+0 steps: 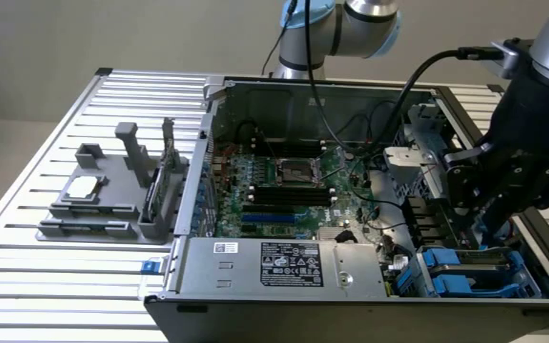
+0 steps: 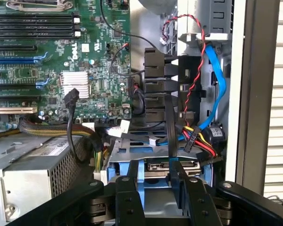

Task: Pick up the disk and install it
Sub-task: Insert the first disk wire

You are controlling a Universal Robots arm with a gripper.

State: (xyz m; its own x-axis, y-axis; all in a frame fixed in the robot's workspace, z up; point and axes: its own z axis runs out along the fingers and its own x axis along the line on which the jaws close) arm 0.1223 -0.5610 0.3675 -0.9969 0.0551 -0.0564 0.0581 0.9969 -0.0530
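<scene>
One pair of black jaws is hovering part open above a blue disk (image 2: 172, 165) carrier, holding nothing. Disk is sitting low in the drive bay at the case (image 1: 351, 321) corner, on the exterior view's right (image 1: 451, 275). One blue cable (image 2: 218, 80) and one red-black twisted wire (image 2: 198, 56) are hanging just beyond. One board (image 2: 99, 61) is reading "DELL" (image 2: 75, 52). One PSU (image 1: 284, 264) is lying beside the bay, its label too small to read. One arm (image 1: 542, 143) is reaching in. One grey holder (image 1: 103, 193) with one chip (image 1: 81, 188) is sitting on the slatted worktop (image 1: 26, 286).
</scene>
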